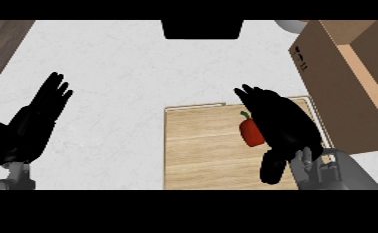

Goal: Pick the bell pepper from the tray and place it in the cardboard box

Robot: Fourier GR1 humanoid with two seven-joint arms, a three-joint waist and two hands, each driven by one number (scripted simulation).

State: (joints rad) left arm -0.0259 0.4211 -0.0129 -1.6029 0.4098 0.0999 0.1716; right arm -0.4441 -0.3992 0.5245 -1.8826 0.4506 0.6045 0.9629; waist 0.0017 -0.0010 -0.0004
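Note:
A red bell pepper (252, 131) with a green stem lies on the wooden tray (203, 149) at the lower middle of the counter. My right hand (283, 122) hovers over the tray's right side, right beside the pepper, fingers extended and open, covering part of the pepper's right edge. The cardboard box (336, 72) stands open at the right, just beyond the tray. My left hand (37, 114) rests open at the left edge, fingers up.
A black object (202, 28) sits at the counter's far edge in the middle. A grey round item (291, 25) peeks out behind the box. White counter (118, 77) stretches between the left hand and the tray.

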